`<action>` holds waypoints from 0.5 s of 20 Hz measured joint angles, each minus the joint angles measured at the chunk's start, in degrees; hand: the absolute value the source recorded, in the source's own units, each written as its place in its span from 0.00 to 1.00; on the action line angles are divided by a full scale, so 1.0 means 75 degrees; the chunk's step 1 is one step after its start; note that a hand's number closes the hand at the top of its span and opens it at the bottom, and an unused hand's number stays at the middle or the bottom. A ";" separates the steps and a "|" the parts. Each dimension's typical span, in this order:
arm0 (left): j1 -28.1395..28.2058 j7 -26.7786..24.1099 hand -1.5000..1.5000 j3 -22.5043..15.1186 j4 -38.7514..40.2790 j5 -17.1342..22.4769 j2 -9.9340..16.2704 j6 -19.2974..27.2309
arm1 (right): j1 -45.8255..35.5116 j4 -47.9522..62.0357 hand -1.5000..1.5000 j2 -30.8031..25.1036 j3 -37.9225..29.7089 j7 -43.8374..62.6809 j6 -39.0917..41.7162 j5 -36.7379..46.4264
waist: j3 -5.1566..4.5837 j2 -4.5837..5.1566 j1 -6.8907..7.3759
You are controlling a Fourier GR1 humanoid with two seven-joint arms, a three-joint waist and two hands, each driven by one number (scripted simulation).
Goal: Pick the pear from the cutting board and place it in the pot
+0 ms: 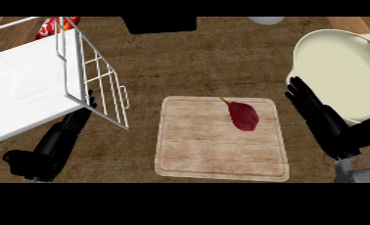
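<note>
Pear (244, 115) lies untouched on cutting board (222, 138); my right hand (318, 114) open beside board, below pot (334, 75). Pick step pending: next reach over pear, curl fingers round it.

My two hands are matte black with long, segmented fingers: left hand (54, 143), right hand (321, 119) ending in a grey forearm (353, 172).
</note>
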 measured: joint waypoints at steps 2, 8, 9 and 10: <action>-0.0110 0.0053 0.50 0.0058 -0.0081 -0.0085 -0.0031 0.0147 | -0.0144 0.0141 1.00 -0.0002 -0.0325 -0.0503 0.0339 -0.0227 | -0.0117 0.0004 0.0120; -0.0456 -0.0218 0.50 0.0331 -0.0151 -0.0184 -0.0685 0.0959 | -0.1046 0.0517 0.00 -0.0487 -0.1531 -0.2231 0.0750 -0.0072 | -0.0264 0.0054 0.0358; -0.0474 -0.0294 0.50 0.0286 -0.0125 -0.0242 -0.0855 0.1095 | -0.1079 0.0883 0.00 -0.0492 -0.1663 -0.2458 0.0532 0.0162 | -0.0274 0.0076 0.0398; -0.0542 -0.0317 0.50 0.0221 -0.0096 -0.0316 -0.1028 0.1234 | -0.1161 0.1283 0.00 -0.0379 -0.1700 -0.2868 0.0430 0.0398 | -0.0280 0.0088 0.0432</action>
